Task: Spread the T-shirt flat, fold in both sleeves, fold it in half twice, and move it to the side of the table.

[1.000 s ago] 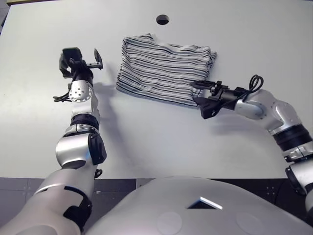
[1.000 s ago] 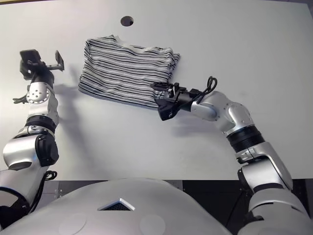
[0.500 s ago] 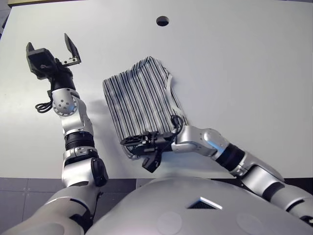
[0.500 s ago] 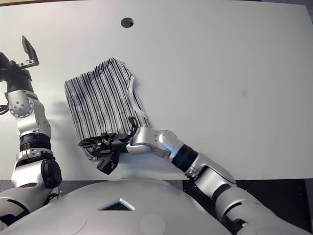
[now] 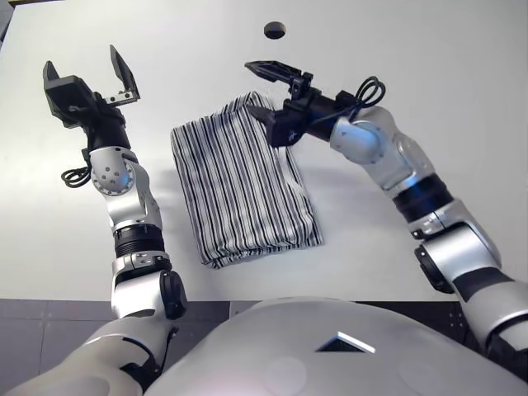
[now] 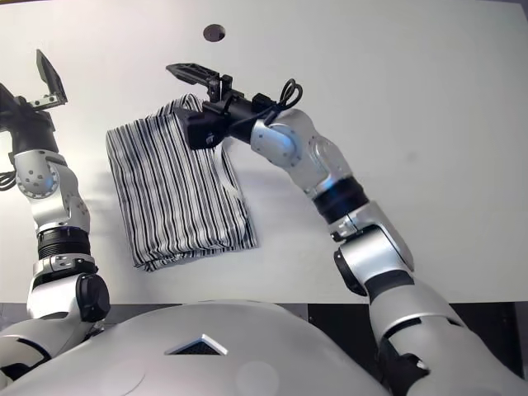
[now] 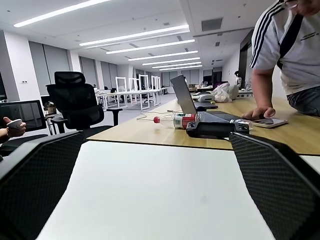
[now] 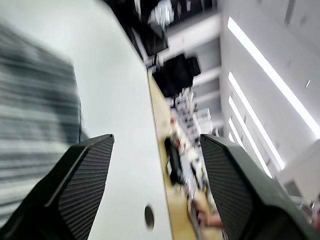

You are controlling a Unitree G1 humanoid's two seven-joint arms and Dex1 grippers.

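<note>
The striped T-shirt (image 5: pixel 239 190) lies folded into a long rectangle on the white table (image 5: pixel 429 74), left of centre, its short end toward the near edge. My right gripper (image 5: pixel 264 97) hovers open over the shirt's far end, holding nothing. Its wrist view has the stripes (image 8: pixel 30 100) beside the spread fingers (image 8: pixel 75 190). My left gripper (image 5: pixel 87 78) is raised at the table's far left, open and holding nothing, well clear of the shirt. Its two black fingers (image 7: pixel 275 185) frame bare tabletop.
A round dark hole (image 5: pixel 275 30) sits in the table beyond the shirt. Bare table surface (image 6: pixel 429 165) stretches to the right of the shirt. Beyond the table's far edge stands a wooden desk (image 7: pixel 150 132) with a laptop, and a person is seated at it.
The shirt has been turned from crosswise to lengthwise and pulled toward the near left. My right gripper left its near corner and rose to its far end, open. The left arm lifted.
</note>
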